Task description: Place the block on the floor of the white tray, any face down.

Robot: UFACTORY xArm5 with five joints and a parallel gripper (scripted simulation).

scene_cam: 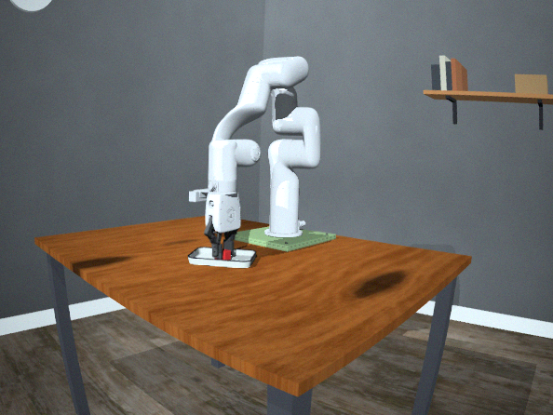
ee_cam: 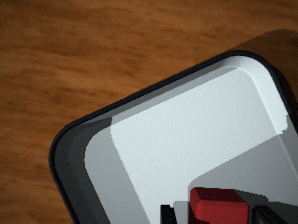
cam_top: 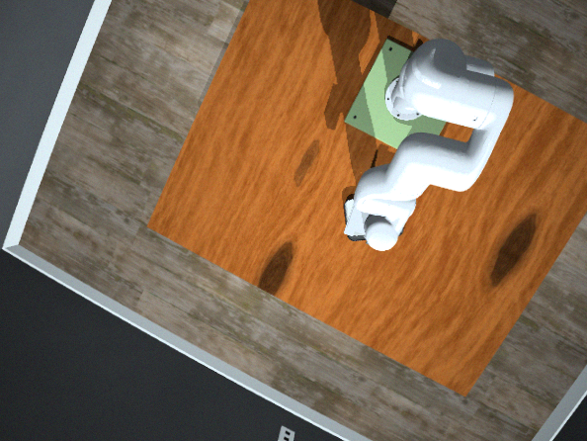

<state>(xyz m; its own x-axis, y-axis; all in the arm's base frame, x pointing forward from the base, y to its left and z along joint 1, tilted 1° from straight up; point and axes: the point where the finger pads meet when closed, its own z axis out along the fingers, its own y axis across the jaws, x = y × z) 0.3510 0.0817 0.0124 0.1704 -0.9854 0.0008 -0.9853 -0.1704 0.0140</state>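
Observation:
The white tray (scene_cam: pixel 222 261) with a dark rim sits on the wooden table, just in front of the green base plate (scene_cam: pixel 286 239). The small red block (scene_cam: pixel 226 254) rests on the tray floor; in the wrist view it lies at the bottom edge (ee_cam: pixel 218 205) on the tray (ee_cam: pixel 190 135). My gripper (scene_cam: pixel 222 247) points straight down into the tray, its fingers either side of the block. In the wrist view the gripper (ee_cam: pixel 216 216) stands open, with a small gap between the fingers and the block. In the overhead view my arm (cam_top: pixel 420 163) hides the block and most of the tray.
The table edge lies well away on all sides. The arm's base column (scene_cam: pixel 285 195) stands just behind the tray on the green plate. A wall shelf (scene_cam: pixel 489 95) with books is far off at the right.

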